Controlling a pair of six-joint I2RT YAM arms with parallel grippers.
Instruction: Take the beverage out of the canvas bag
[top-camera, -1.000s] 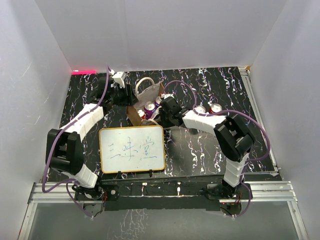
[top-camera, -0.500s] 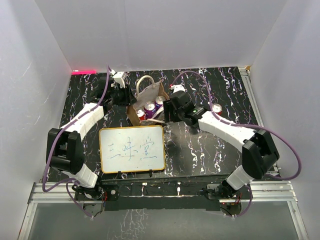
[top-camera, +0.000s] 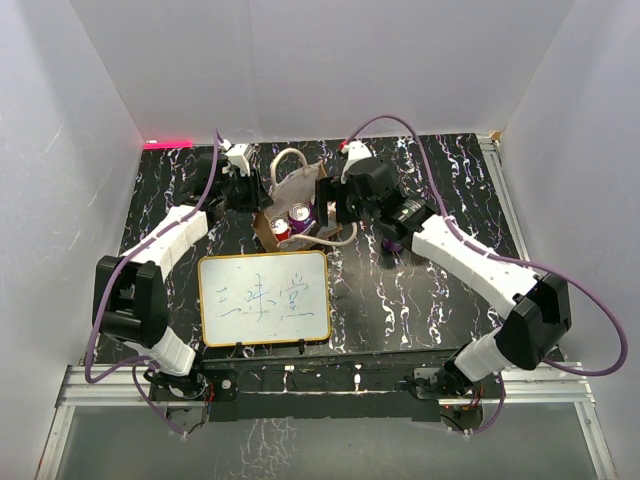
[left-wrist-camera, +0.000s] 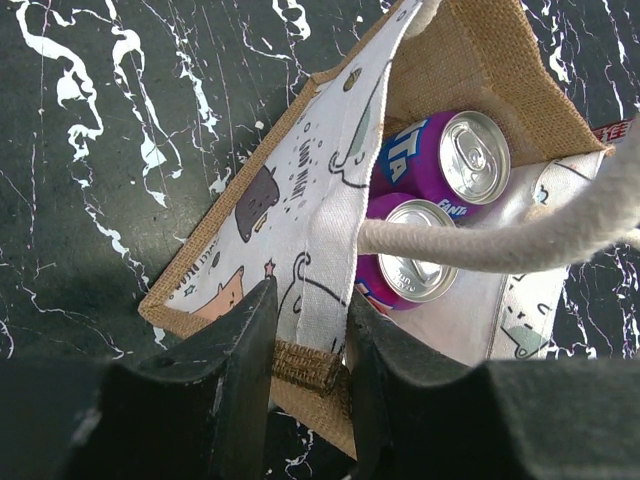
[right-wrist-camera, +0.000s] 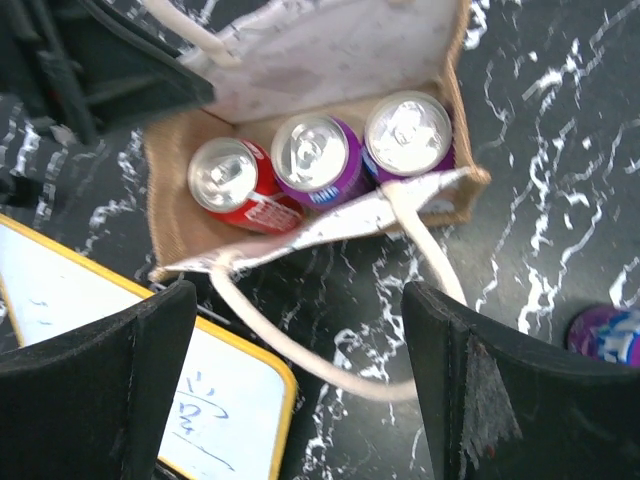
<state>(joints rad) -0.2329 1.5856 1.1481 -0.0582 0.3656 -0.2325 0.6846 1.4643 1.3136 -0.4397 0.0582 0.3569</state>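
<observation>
R arm had stretched out, putting R pincer (right-wrist-camera: 296, 300) above the canvas bag (right-wrist-camera: 330, 50), jaws wide apart, holding nothing. L pincer (left-wrist-camera: 312, 305) clamped the bag wall. Three cans (right-wrist-camera: 315, 150) sat inside; a grab prob. came next.

I see the canvas bag (left-wrist-camera: 480, 70) as coarse tan weave with a smooth printed cloth panel; its handle (left-wrist-camera: 500, 245) is twisted cream rope. The 3 cans (right-wrist-camera: 318, 155) have shiny metal tops. The surface (left-wrist-camera: 90, 200) looks glossy black, veined white.
</observation>
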